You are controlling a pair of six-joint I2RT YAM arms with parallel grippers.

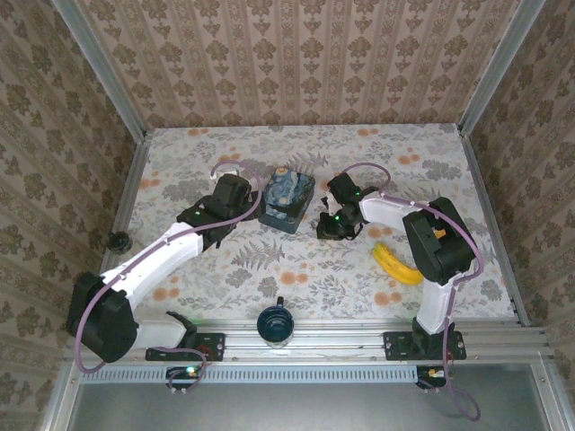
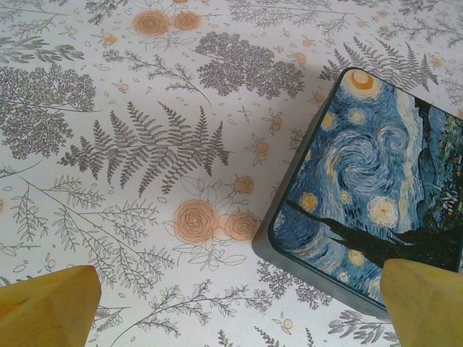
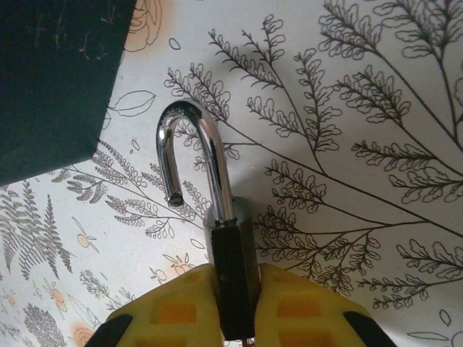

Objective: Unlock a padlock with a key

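The walls [image 1: 296,63] on three sides carry brown wallpaper with pale damask motifs in vertical stripes; aluminium posts [image 1: 97,63] stand in the corners; the table [image 1: 296,269] is covered with a white cloth [image 2: 145,87] printed with grey ferns and orange roses; the light is soft and even.

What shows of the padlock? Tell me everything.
The padlock has a small dark body and a shiny curved metal shackle. The shackle is open, its short end hanging free. The yellow jaws of the right gripper clamp the body's sides, shackle pointing away from them, with the flowered tablecloth behind it.
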